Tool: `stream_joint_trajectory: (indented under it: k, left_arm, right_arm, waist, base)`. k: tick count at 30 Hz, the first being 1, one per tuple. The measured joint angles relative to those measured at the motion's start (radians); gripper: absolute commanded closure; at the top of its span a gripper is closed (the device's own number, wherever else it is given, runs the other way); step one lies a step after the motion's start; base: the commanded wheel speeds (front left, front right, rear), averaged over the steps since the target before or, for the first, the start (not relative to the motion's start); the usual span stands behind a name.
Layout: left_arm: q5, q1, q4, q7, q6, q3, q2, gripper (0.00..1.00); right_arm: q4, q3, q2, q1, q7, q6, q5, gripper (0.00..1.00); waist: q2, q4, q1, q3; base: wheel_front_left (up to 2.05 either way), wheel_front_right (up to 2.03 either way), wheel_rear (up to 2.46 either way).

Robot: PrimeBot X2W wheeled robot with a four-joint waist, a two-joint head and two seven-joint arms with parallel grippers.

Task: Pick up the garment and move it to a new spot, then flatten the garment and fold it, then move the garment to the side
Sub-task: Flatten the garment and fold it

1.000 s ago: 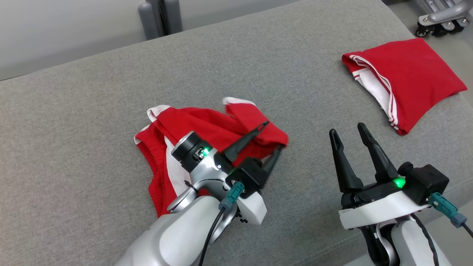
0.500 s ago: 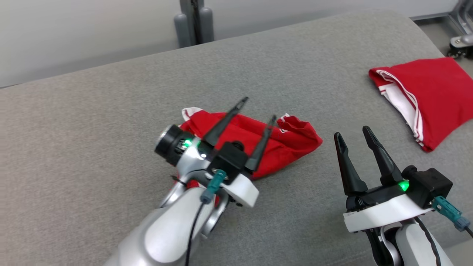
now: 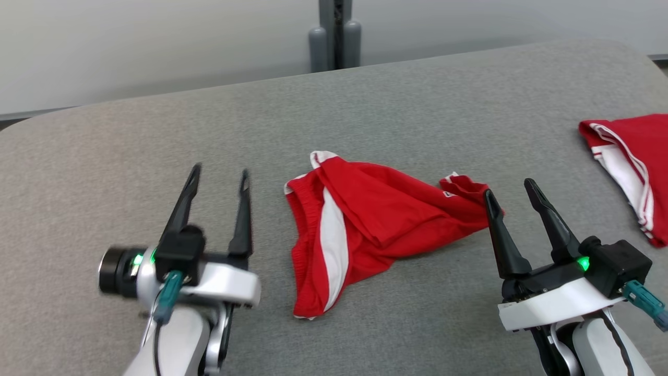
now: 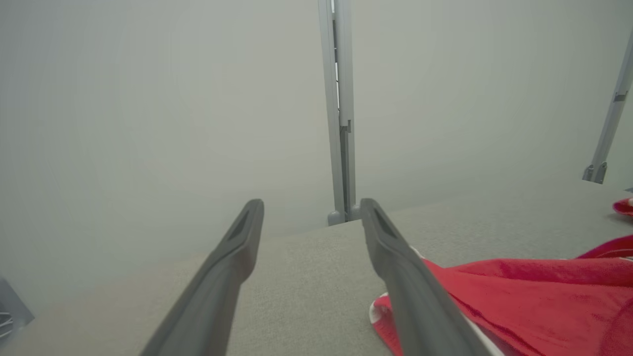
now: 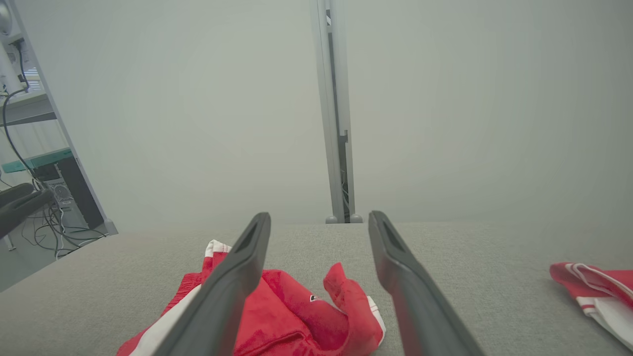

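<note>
The left hand (image 3: 219,170) stands at the lower left of the head view, its two dark fingers apart with nothing between them, over bare grey tabletop (image 3: 156,125) just to the left of the red shorts (image 3: 376,214). The shorts lie crumpled near the middle of the tabletop, with the ribbed waistband and a white side stripe toward the left and a bunched leg with a small white logo toward the right. The right hand (image 3: 509,188) is at the lower right, fingers likewise spread and empty; the tip of its left finger overlaps the right end of the shorts, and I cannot tell whether it touches the cloth. A folded red garment (image 3: 631,156) with white trim lies well apart at the right edge, and a grey post (image 3: 334,36) rises behind the far edge. In the left wrist view the fingers (image 4: 232,257) point at a pale wall, the shorts lying low on that view's right. In the right wrist view the open fingers (image 5: 400,277) frame the post — the shorts lie beneath the left finger and in the gap, the folded red garment is at the far right, and a computer tower (image 5: 74,193) stands at the left.
</note>
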Motion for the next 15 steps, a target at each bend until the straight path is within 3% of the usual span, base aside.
stream_joint_trajectory:
  k: [7,15]
  left_arm:
    - [-0.009,0.172,-0.025,0.0,0.005,0.14,-0.058,0.0]
    - [0.043,0.221,-0.024,0.0,-0.065,0.208,-0.12,0.0]
  right_arm:
    - [-0.002,0.003,-0.029,0.004,0.0,0.0,-0.006,0.0]
    - [0.009,0.046,-0.08,-0.033,0.001,0.0,-0.009,0.0]
  waist:
    - [0.0,0.061,0.0,0.005]
    - [0.0,0.13,0.0,0.017]
  base:
    - [0.0,0.0,0.0]
    - [0.0,0.0,0.0]
